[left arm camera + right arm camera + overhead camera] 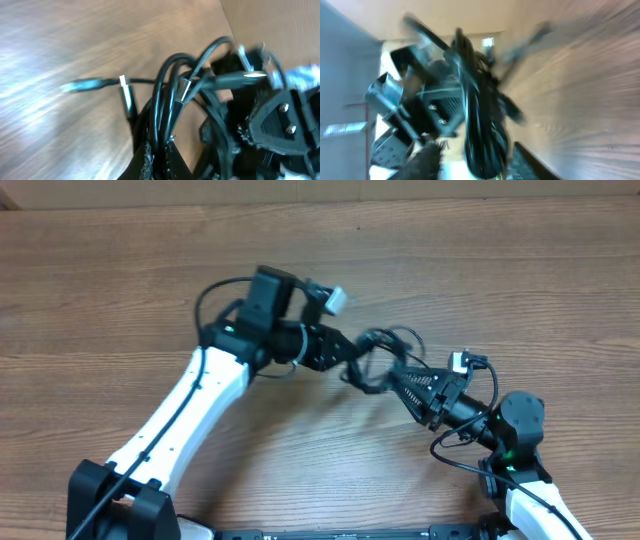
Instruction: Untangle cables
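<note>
Mid-tabletop [500, 270], the cables [378, 345] form one knotted black clump, none freed yet, the left pincer [348, 363] clamped on them from nine o'clock, the right pincer [392, 378] at four o'clock partly open.

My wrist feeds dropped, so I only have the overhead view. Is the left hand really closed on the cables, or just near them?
Observer: Closed. The left wrist view shows several strands of the cables running down between the fingers of the left hand.
Operator: Any plug end free of the knot?
Observer: Yes, one plug end with a silver collar sticks out sideways over the table.
Operator: And the right hand?
Observer: The right hand sits tight against the knot; its fingers are partly open.
</note>
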You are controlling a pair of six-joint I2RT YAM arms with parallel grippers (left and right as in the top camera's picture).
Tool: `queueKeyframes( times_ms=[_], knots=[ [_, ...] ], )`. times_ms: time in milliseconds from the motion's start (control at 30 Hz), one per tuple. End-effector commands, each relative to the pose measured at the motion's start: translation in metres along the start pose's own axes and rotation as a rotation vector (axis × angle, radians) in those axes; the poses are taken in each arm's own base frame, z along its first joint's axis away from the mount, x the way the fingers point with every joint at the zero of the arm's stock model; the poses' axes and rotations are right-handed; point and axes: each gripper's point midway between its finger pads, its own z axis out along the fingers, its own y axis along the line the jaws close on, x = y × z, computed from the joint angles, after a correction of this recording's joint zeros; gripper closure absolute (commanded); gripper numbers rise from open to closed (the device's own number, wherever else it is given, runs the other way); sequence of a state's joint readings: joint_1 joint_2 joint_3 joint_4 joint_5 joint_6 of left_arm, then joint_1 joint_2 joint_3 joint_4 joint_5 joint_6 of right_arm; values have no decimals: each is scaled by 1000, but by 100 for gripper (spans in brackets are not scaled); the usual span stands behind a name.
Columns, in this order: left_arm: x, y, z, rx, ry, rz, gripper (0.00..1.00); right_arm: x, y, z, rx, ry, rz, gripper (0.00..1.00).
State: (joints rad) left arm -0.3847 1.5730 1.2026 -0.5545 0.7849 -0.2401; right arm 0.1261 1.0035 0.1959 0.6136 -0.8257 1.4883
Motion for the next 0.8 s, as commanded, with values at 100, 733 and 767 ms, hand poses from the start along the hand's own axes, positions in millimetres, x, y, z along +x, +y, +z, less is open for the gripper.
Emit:
queueKeyframes(
  times_ms=[100, 733, 767],
  knots=[
    [-18, 40, -27, -61, -87, -190, 96, -17, -28, -2, 112, -104, -11, 34],
    [-16, 69, -31, -214, -140, -484, 81, -10, -20, 0, 80, -58, -50, 20],
    [-14, 75, -33, -250, -143, -493, 76, -10, -20, 0, 80, -58, -50, 20]
  ],
)
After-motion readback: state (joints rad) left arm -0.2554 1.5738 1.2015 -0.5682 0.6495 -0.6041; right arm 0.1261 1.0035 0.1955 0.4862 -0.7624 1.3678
